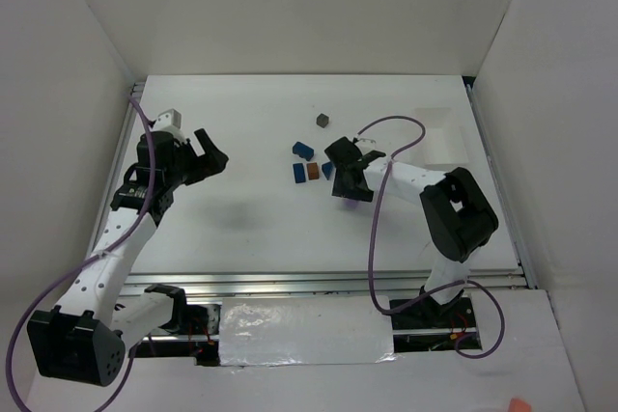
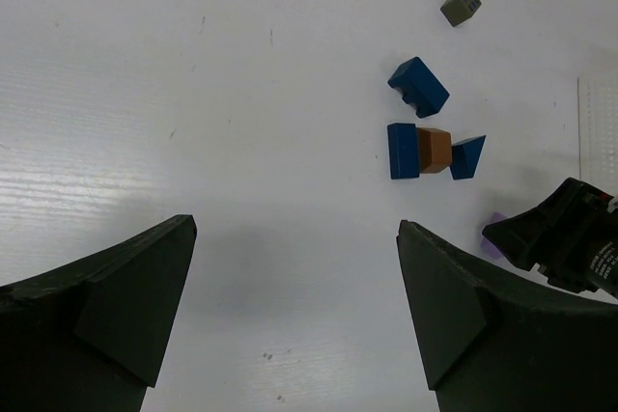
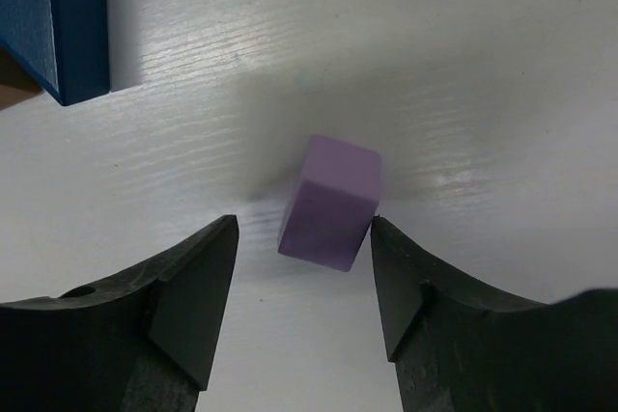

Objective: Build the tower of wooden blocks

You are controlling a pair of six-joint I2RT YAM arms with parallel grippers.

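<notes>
Grab step — right hand (image 3: 303, 226) spread around purple block (image 3: 333, 202), not pinching yet.
Next: close, lift, set by blue block (image 3: 58, 16) upper left — left hand (image 2: 297, 229) spread, idle.

Left claw (image 1: 211, 150) hangs raised with jaws spread wide; right claw (image 3: 304, 229) reaches low, jaws parted.

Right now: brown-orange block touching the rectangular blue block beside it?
Not touching. Top external view: brown-orange block sits just beside the rectangular blue block, small gap.
</notes>
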